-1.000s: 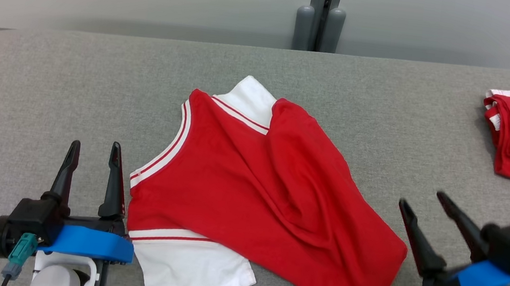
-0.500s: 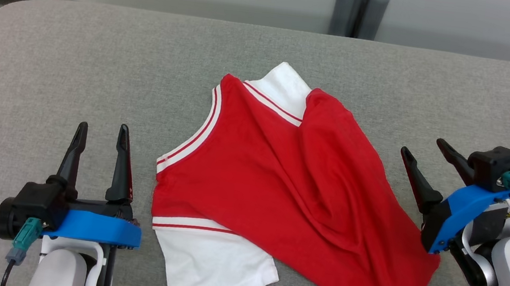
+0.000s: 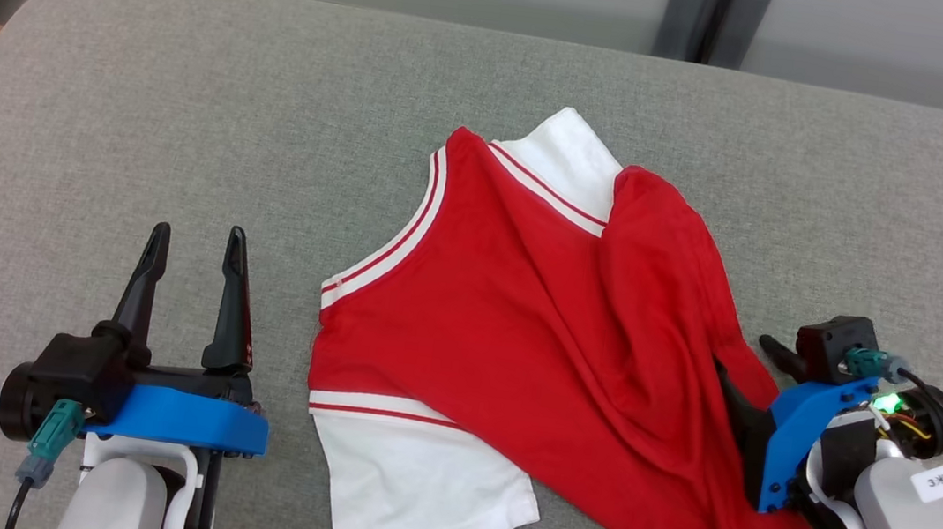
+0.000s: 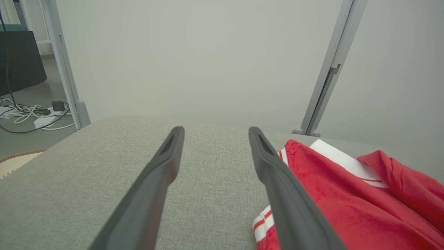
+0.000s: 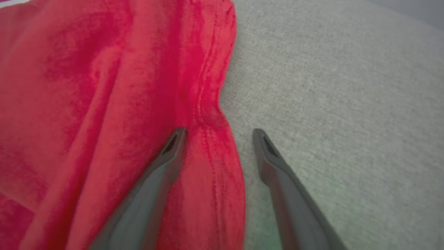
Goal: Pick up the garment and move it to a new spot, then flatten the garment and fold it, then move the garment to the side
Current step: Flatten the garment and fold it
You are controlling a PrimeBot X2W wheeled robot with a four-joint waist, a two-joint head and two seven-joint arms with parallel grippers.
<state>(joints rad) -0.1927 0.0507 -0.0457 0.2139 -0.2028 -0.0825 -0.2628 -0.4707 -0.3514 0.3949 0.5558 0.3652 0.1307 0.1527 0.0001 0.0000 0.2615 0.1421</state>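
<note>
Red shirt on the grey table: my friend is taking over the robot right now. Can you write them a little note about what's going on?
Left gripper: open, holding nothing, over the table just left of the garment.
Right gripper: open, low at the garment's right edge, one finger over the red cloth and the other over bare table. It is not closed on the cloth.
Garment: mid-table, rumpled, with a red flap lying over its middle.
Done: the reach only; nothing is gripped.
Left: grab it, move it to a new spot, flatten, fold, then move it to the side.
</note>
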